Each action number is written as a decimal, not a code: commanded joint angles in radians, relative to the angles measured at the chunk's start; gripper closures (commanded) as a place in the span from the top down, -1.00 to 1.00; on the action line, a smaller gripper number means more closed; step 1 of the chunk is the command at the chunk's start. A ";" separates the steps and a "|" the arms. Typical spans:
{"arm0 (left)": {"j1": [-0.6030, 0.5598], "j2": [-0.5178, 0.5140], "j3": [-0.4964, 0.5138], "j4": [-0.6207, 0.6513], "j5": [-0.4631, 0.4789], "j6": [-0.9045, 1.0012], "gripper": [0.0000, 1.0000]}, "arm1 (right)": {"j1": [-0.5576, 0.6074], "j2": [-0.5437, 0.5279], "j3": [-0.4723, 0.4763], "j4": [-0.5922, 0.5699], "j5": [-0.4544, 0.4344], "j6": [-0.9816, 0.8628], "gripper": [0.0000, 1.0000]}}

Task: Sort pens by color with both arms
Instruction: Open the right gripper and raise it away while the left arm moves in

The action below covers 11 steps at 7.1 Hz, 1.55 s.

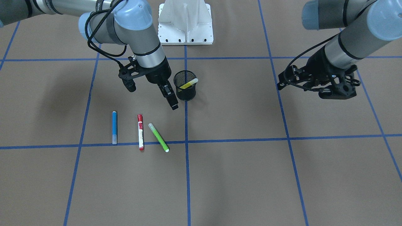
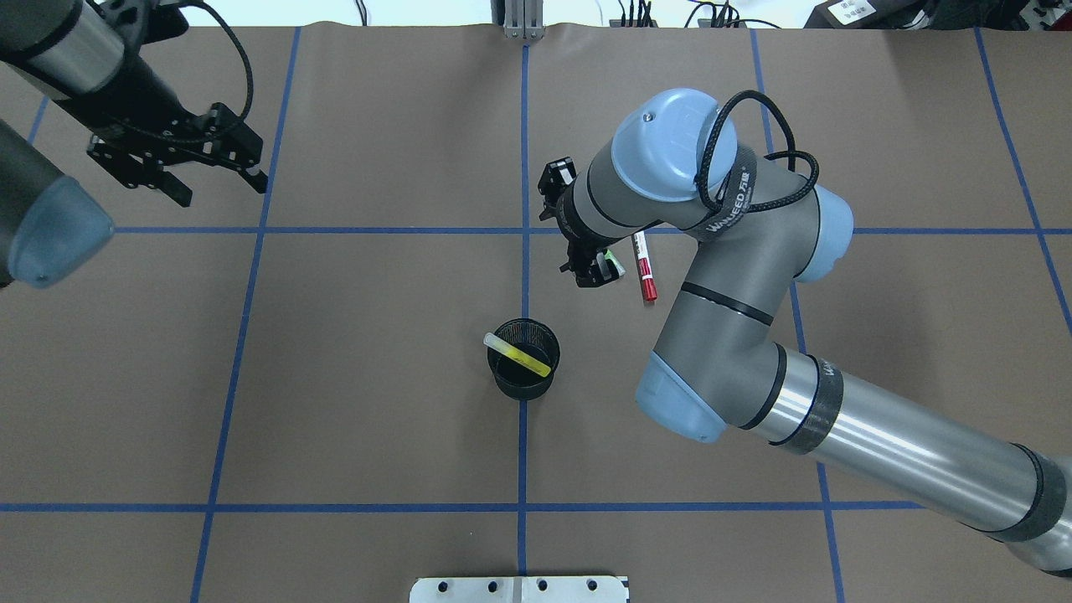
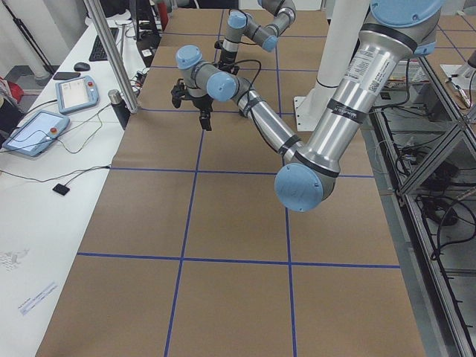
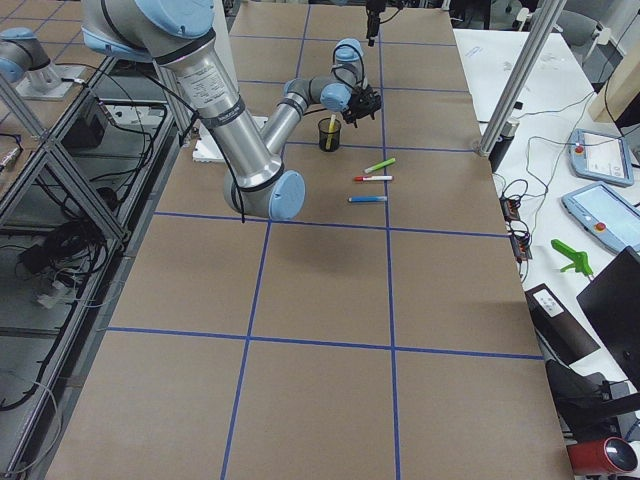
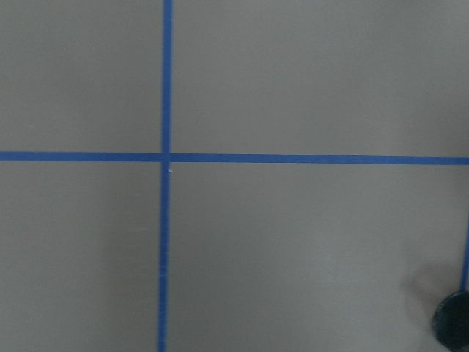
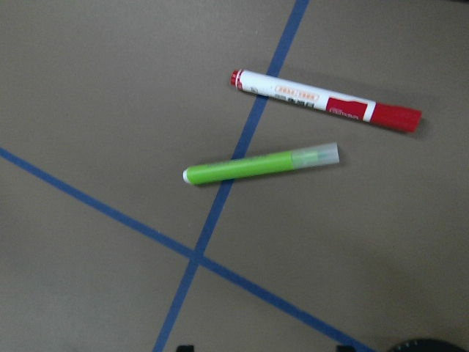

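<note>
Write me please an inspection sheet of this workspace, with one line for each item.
surface: brown table with a blue tape grid.
job's things: yellow pen leans inside the black mesh cup; blue pen, red-capped pen and lime green pen lie side by side on the table, apart from each other.
clutter: nothing seen.
pincers: right pincer open, empty, hovering between the cup and the lime green pen; left pincer open, empty, far from the pens.
cables: black cable loops at each wrist, touching no pen.
surroundings: white pedestal base on the robot's side; white side desk beside the table.
</note>
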 commanded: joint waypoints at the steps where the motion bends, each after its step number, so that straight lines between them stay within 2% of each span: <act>1: 0.086 -0.003 0.026 -0.160 -0.001 -0.181 0.99 | 0.005 0.006 0.021 0.003 0.053 0.086 0.43; 2: 0.088 -0.004 0.035 -0.184 -0.001 -0.194 0.98 | 0.001 0.009 0.010 0.005 0.064 0.116 0.42; 4: 0.088 -0.004 0.035 -0.185 -0.001 -0.194 0.98 | 0.013 0.003 0.010 0.055 0.192 0.211 0.41; 5: 0.088 -0.004 0.034 -0.185 -0.001 -0.194 0.98 | 0.083 -0.007 0.013 0.054 0.303 0.161 0.42; 6: 0.088 -0.006 0.031 -0.185 -0.001 -0.194 0.98 | 0.108 -0.004 -0.005 0.053 0.329 0.136 0.42; 7: 0.088 -0.006 0.028 -0.185 -0.001 -0.198 0.98 | 0.237 -0.041 -0.005 0.056 0.460 0.066 0.42; 8: 0.100 -0.010 0.029 -0.187 -0.001 -0.233 0.98 | 0.307 -0.091 -0.010 0.051 0.507 -0.065 0.46; 9: 0.124 -0.023 0.037 -0.208 0.003 -0.267 0.98 | 0.356 -0.110 -0.042 0.051 0.506 -0.164 0.50; 11: 0.181 -0.040 0.082 -0.329 0.025 -0.341 0.98 | 0.419 -0.142 -0.062 0.046 0.507 -0.268 0.55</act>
